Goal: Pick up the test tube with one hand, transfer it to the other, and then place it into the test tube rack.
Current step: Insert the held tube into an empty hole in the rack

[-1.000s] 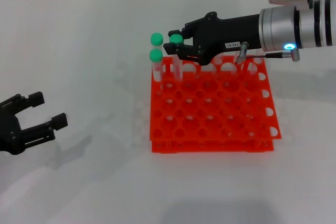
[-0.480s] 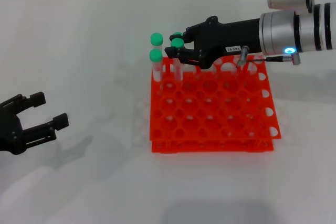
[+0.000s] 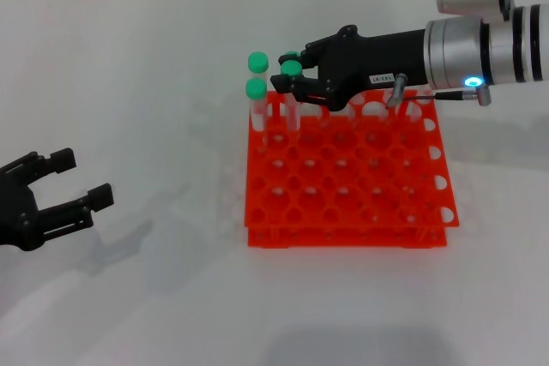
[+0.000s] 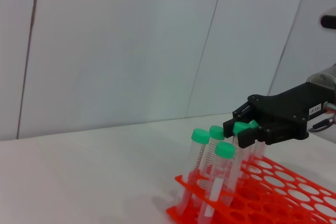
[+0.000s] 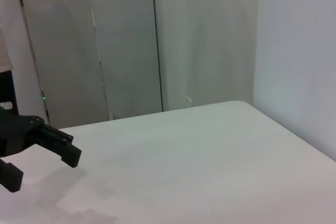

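Note:
The orange test tube rack (image 3: 347, 182) stands right of centre on the table; it also shows in the left wrist view (image 4: 273, 192). My right gripper (image 3: 292, 70), the labelled one with the blue wrist light, reaches over the rack's far left corner. It is shut on a green-capped test tube (image 3: 292, 67), which stands upright with its lower end in a hole of the second row from the back. The left wrist view shows the same grip (image 4: 240, 127). My left gripper (image 3: 64, 184) is open and empty at the near left, well away from the rack.
At least three other green-capped tubes (image 3: 257, 62) (image 3: 255, 89) stand in the rack's far left corner, right beside the held tube. The right wrist view shows the left gripper (image 5: 37, 158) over the white table.
My right gripper has moved slightly down with the tube, setting it lower into the rack. The left arm has not moved.

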